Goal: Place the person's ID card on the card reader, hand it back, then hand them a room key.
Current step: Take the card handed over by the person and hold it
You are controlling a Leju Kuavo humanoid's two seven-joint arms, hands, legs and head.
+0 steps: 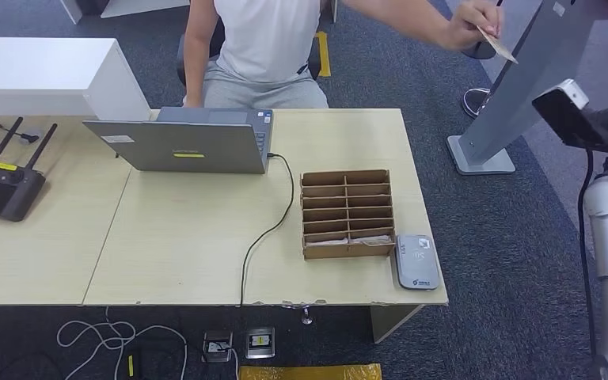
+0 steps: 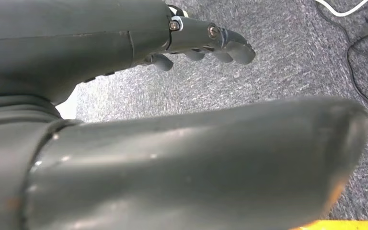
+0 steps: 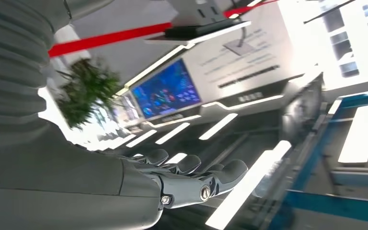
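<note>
A light wooden surface [image 1: 190,245] is seen from above in the head view. Near its right front corner a grey card reader [image 1: 416,261] lies flat, just beside a cardboard organiser [image 1: 347,214] divided into two columns of narrow slots. A black cable [image 1: 263,233] runs from the right side of a grey laptop [image 1: 186,142] and drops over the front edge of the surface. At the far left a black device with two antennas [image 1: 4,178] is placed.

Behind the surface a person [image 1: 265,47] is seated, one arm stretched out to the upper right. The ID card [image 1: 497,43] is pinched in the person's hand [image 1: 467,24], held in the air well apart from the card reader and close to the raised silver right arm [image 1: 522,87].

In the right wrist view the right robot hand [image 3: 191,179] is seen released, its fingers extended side by side with nothing between them, against bright ceiling lights and a blue screen [image 3: 165,91].

In the left wrist view the left robot hand [image 2: 206,40] hangs over grey carpet [image 2: 278,62], fingers loosely curved and apart, nothing grasped.
</note>
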